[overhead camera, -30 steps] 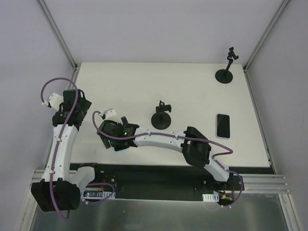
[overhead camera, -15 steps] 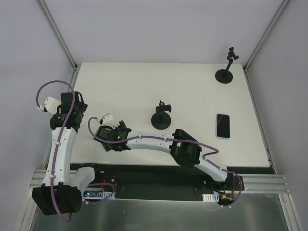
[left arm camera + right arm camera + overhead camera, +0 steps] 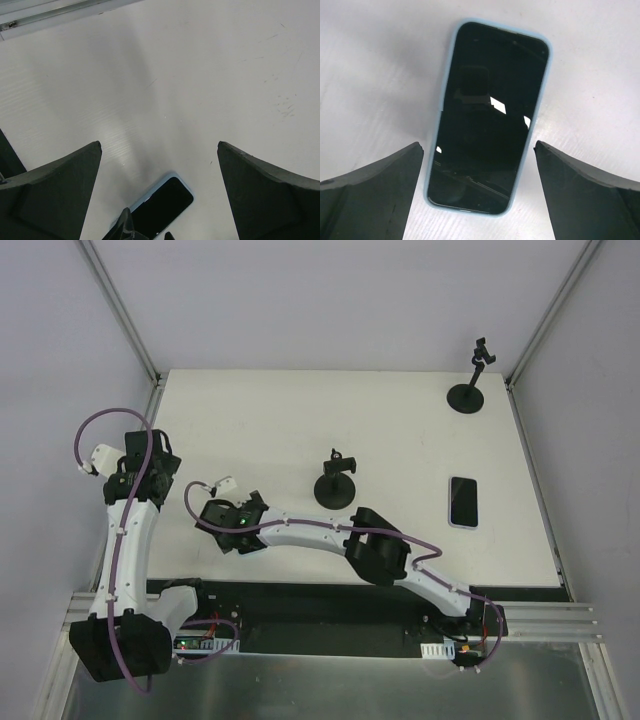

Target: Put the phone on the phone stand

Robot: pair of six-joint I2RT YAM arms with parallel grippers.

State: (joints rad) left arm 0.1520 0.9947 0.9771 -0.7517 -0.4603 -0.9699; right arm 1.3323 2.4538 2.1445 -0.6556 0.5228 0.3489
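The phone (image 3: 463, 501), dark screen in a light blue case, lies flat at the table's right side. A black phone stand (image 3: 335, 483) is at mid-table and a second stand (image 3: 471, 388) at the far right corner. My left gripper (image 3: 145, 455) is open at the left edge; its wrist view (image 3: 160, 145) shows a phone (image 3: 161, 204) partly behind my right gripper's fingertips. My right gripper (image 3: 232, 525) reaches left of the middle stand. Its wrist view (image 3: 479, 145) shows open, empty fingers either side of a blue-cased phone (image 3: 487, 120) lying below them.
The white table (image 3: 300, 420) is walled by grey panels and aluminium posts at the back corners. The right arm's elbow (image 3: 375, 555) lies low across the near half. A purple cable (image 3: 95, 430) loops off the left arm.
My right gripper has come down closer to the table and its elbow has slid further left along the near side. My left gripper has drawn back towards the left edge. The phone and both stands have not moved.
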